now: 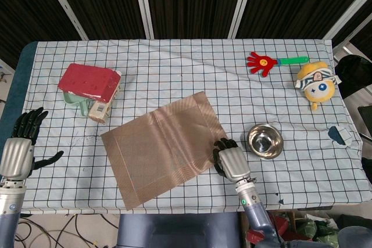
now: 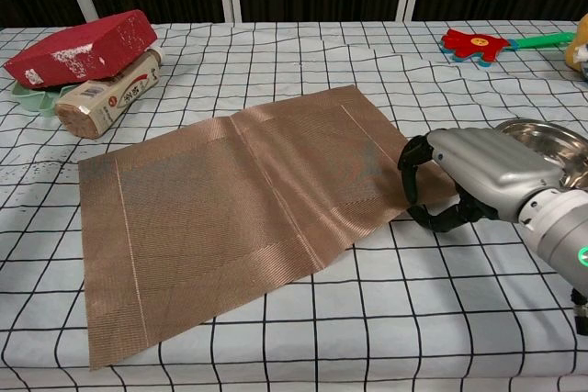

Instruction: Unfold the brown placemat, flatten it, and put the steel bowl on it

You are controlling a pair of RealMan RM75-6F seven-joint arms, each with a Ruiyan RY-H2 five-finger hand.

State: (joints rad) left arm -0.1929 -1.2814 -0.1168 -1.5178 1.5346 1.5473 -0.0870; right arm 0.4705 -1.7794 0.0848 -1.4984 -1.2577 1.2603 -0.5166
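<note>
The brown placemat [image 1: 161,145] [image 2: 241,208] lies unfolded on the checked cloth, turned at a slant, with a crease down its middle. My right hand [image 1: 230,161] [image 2: 464,177] grips the mat's near right corner, fingers curled over its edge. The steel bowl [image 1: 264,141] [image 2: 556,147] stands empty on the cloth just right of that hand, off the mat. My left hand [image 1: 19,148] hovers at the table's left edge, fingers spread, holding nothing; the chest view does not show it.
A red box [image 1: 88,81] rests on a packet and a green dish [image 1: 74,100] at the back left. A red hand clapper [image 1: 272,61] and a yellow plush toy [image 1: 315,83] lie at the back right. A small dark item [image 1: 338,135] sits near the right edge.
</note>
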